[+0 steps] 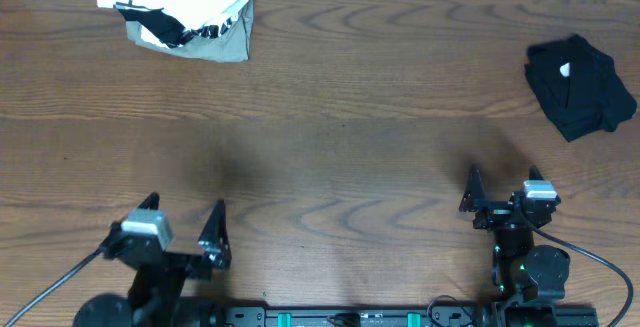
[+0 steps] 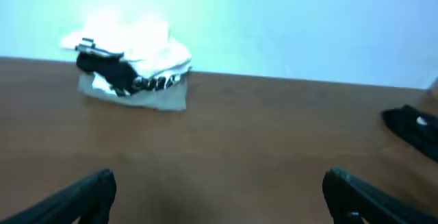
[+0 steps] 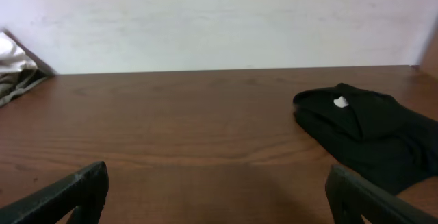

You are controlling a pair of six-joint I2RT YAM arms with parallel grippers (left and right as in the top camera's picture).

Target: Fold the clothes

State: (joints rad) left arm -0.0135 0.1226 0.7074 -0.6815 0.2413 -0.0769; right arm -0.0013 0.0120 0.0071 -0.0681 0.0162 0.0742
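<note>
A folded pile of white, grey and black clothes lies at the table's far left; it also shows in the left wrist view. A crumpled black garment with a small white tag lies at the far right, also in the right wrist view. My left gripper is open and empty near the front left edge, far from both. My right gripper is open and empty near the front right, short of the black garment.
The brown wooden table runs back to a pale wall. The arm bases and cables sit along the front edge.
</note>
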